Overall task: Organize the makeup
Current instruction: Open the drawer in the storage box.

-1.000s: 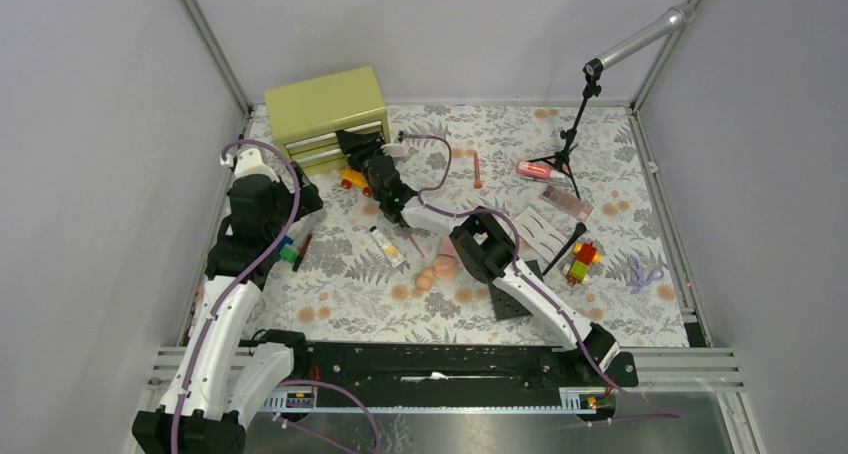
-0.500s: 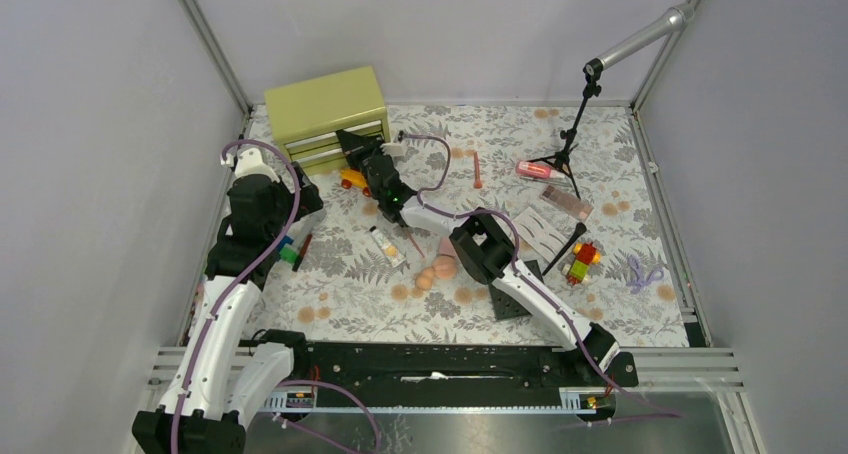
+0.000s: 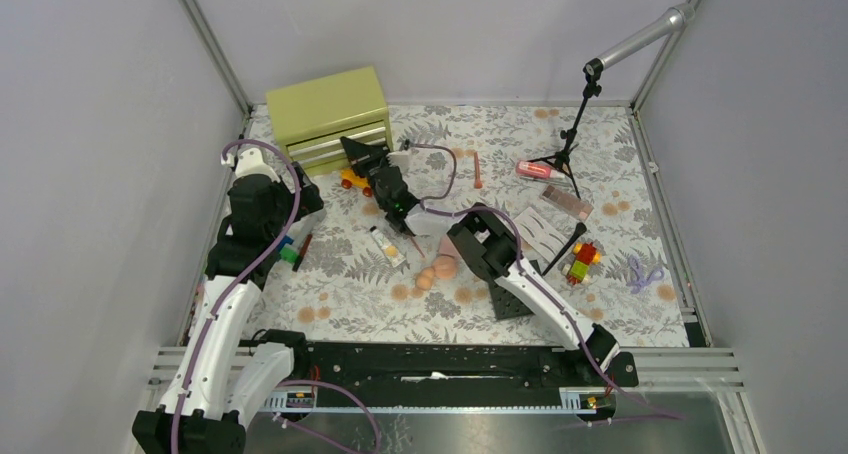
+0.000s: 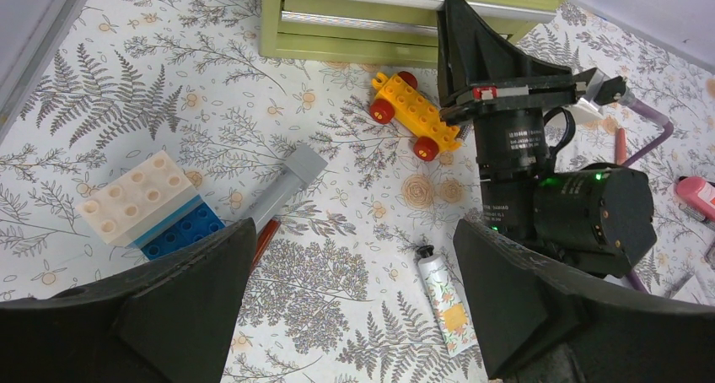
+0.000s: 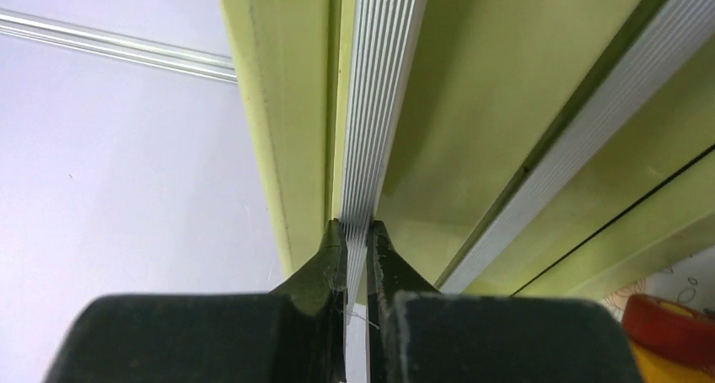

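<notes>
The makeup is all out on the fern-print cloth. The cream tube with the black cap [image 4: 444, 294] lies just beside my right wrist. The peach egg-shaped sponges [image 3: 437, 271] sit near that arm's elbow, and the pink-red tube [image 3: 538, 170] is well apart on the far right. None of it is stowed yet.

A second ago my right gripper [image 5: 356, 231] stood half open at the pale green chest of drawers [image 3: 325, 109]. Now its jaws have pinched down to a sliver on the ribbed silver handle strip [image 5: 384, 105]. I judge this to be the grip that lets me pull a drawer out, so the makeup has somewhere to go.

My left gripper [image 4: 352, 231] hangs spread wide and empty above the cloth, near the white and blue toy bricks [image 4: 147, 206]. The yellow toy car [image 4: 413, 113] sits just in front of the chest.

The only writing I see is small white print on my right wrist's black barrel, too fine to read.
</notes>
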Tool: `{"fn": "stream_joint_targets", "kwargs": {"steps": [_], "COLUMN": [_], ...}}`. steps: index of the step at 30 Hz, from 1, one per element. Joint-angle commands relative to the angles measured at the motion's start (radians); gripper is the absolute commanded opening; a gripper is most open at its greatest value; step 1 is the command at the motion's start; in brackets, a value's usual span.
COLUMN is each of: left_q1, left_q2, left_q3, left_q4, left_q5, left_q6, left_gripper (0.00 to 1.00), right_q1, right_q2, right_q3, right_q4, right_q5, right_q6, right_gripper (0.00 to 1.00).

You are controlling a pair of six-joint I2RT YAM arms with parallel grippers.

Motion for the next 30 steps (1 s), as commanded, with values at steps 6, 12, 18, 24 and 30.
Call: {"fn": "stream_joint_targets", "kwargs": {"steps": [6, 12, 18, 24, 30], "left_q1": [0.003, 0.005, 0.005, 0.006, 0.013], "left_q2": [0.003, 0.008, 0.008, 0.008, 0.006], "left_q3": [0.036, 0.036, 0.036, 0.035, 0.035], "left_q4": [0.037, 0.037, 0.037, 0.037, 0.037], "left_q5": [0.015, 0.016, 0.015, 0.016, 0.016], "left_q6": [0.016, 0.017, 0.018, 0.018, 0.019], "left_gripper": [0.99, 0.99, 0.99, 0.99, 0.99], "right_q1": [0.005, 0.011, 0.031, 0.037, 0.037], "right_q2": [-0.221, -0.311, -0.366, -0.401, -0.458], "right_q3": [-0.328, -0.526, -0.649, -0.706, -0.78], "right_q4": [0.169, 0.258, 0.305, 0.34, 0.34], "right_q5": [0.061, 0.055, 0.055, 0.025, 0.01], "right_q6": [-0.11, -0.112, -0.12, -0.143, -0.181], "right_gripper": [0.0, 0.0, 0.0, 0.2, 0.55]}}
